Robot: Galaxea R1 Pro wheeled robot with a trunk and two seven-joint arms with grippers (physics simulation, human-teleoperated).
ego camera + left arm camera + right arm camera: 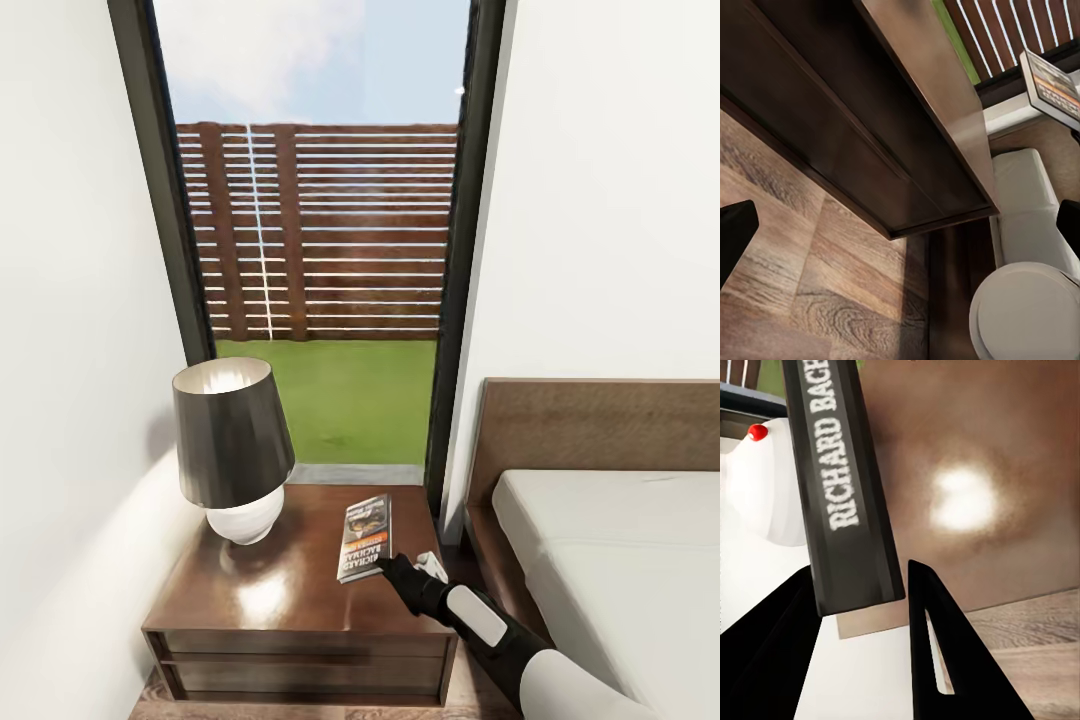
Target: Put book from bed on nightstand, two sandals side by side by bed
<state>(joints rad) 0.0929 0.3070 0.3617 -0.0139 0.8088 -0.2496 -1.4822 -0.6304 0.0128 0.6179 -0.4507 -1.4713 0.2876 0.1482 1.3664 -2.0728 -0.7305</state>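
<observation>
1. One arm enters from the lower right of the head view: white forearm, black wrist, right gripper [385,568] at lower centre, reaching up-left to the near end of the book [365,538].
2. Right wrist view: two black fingers [937,649] sit on either side of the book's [844,484] dark spine, white lettering "RICHARD BAC..." readable, nightstand edge and a white surface showing just below it. Fingers are closed narrow on the book; contact looks like a grip on its near end.
3. Book in the head view lies roughly lengthwise on the right part of the nightstand [290,585] top, cover up, orange and white lettering visible. Whether it rests fully flat or is slightly lifted: cannot tell.
4. Nightstand: dark brown, glossy top with a light glare, two drawer fronts at the bottom of the frame, standing on wood-plank floor [832,300].
5. Left wrist view: nightstand [870,127] seen from low down, book [1055,84] at upper right sticking past the top's edge. A black shape at the left edge may be a finger of the left gripper; its state cannot be told.
6. Lamp [232,445] at left centre on the nightstand top, black shade, round white base, well apart from the book.
7. Bed [610,540] at right: brown headboard, light-grey mattress, just beside the nightstand.
8. Farthest: tall black-framed window [320,240] at top centre, with grass and a slatted brown fence outside.
</observation>
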